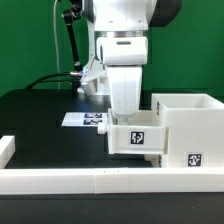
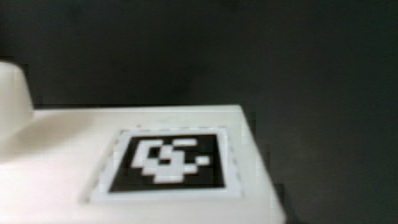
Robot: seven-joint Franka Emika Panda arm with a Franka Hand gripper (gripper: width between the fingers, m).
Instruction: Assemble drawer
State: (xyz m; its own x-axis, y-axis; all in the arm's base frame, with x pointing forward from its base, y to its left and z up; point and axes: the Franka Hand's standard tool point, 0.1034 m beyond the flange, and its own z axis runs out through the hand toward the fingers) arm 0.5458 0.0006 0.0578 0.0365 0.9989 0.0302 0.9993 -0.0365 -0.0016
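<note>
Drawer panel (image 1: pixel 137 137) directly below gripper (image 1: pixel 125 113).

Arm vertical, gripper (image 1: pixel 127 118) pointing down.

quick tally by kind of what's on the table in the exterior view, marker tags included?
White drawer parts: 2, the larger box and the smaller drawer piece under the arm
Marker board: 1
White rail along the front edge: 1
Marker tags readable: 2, on the drawer piece and the box front; the board's tags are partly hidden
Total: 6
</note>
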